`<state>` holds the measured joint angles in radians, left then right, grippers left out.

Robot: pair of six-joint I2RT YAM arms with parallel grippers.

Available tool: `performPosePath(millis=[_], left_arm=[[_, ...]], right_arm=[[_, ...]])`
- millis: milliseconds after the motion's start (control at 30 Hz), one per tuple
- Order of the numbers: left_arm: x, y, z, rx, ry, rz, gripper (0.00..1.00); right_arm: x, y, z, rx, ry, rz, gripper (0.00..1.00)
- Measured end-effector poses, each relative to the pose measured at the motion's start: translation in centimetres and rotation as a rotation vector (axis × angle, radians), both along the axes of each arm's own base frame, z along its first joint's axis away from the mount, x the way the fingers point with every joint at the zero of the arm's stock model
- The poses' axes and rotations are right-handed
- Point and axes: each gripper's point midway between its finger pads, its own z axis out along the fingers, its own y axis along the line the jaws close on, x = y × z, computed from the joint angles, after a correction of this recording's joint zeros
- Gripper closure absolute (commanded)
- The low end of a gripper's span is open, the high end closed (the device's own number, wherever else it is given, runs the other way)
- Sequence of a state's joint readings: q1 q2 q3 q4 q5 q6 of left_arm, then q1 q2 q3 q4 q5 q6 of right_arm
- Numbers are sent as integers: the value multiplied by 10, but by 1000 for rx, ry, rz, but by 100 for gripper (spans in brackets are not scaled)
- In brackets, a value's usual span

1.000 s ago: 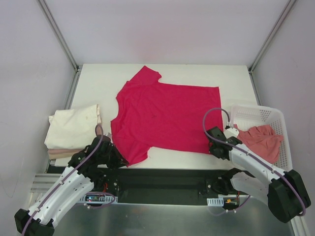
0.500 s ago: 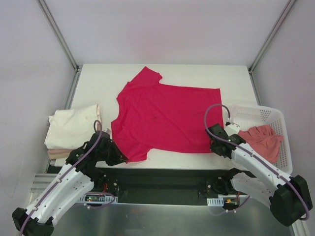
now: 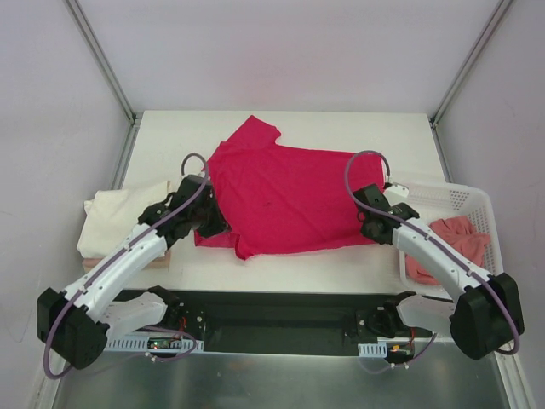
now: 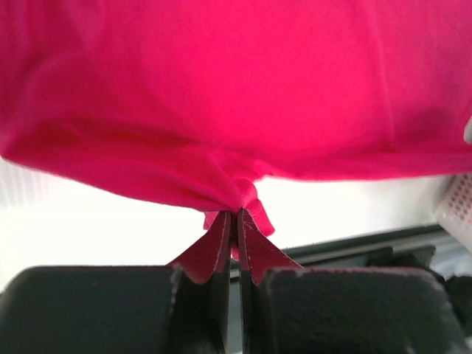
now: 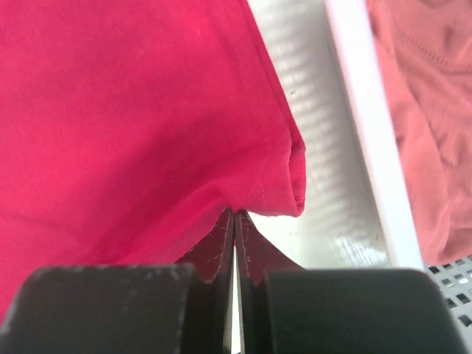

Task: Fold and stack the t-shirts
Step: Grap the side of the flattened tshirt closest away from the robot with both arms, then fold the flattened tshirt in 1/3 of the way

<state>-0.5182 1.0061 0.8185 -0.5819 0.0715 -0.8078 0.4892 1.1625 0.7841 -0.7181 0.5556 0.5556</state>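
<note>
The crimson t-shirt [image 3: 289, 200] in the middle of the table [image 3: 341, 128] is soft, matt knit cloth, its stitched hem showing by the right gripper [image 5: 234, 221]. That gripper and the left gripper [image 4: 236, 221] are matt black plastic, a bit grainy along the edges. The table top is smooth and white with a faint sheen. At its left edge the cream t-shirt [image 3: 123, 217] is matt cloth too. By the right edge the basket [image 3: 443, 198] is white plastic mesh, and the salmon t-shirt [image 3: 464, 239] in it is crinkly cloth. The arms [image 3: 434, 256] have glossy white plastic shells.

On my right a white mesh basket [image 3: 449, 201] sits at the white table's [image 3: 358, 268] right edge; metal posts [image 3: 104, 64] rise at its far corners.
</note>
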Motion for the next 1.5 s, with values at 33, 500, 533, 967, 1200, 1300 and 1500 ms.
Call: performPosePath(millis=[33,500,533,967,1200,1300,1500], left_arm=[[10,-1,4,18,-16,2,100],[136,-12,19,142,-77,-27,100],[145,-11,19,144,-81,-24,100],[224,-1,4,168,-82,-31,100],[261,-1,-22,158,-50,-39,61],[275,0,-32,156,-40,-42,26],[282,-2,-34,131,-36,-62,1]], right_arm=[[4,-2,1,1,1,-3,100],[63,-6,5,39,83,17,100],[65,-7,5,40,87,15,100],[104,-14,-11,57,153,5,96],[126,-25,-18,60,170,-10,79],[135,-21,-20,75,174,19,65],[145,-2,-16,151,158,114,3]])
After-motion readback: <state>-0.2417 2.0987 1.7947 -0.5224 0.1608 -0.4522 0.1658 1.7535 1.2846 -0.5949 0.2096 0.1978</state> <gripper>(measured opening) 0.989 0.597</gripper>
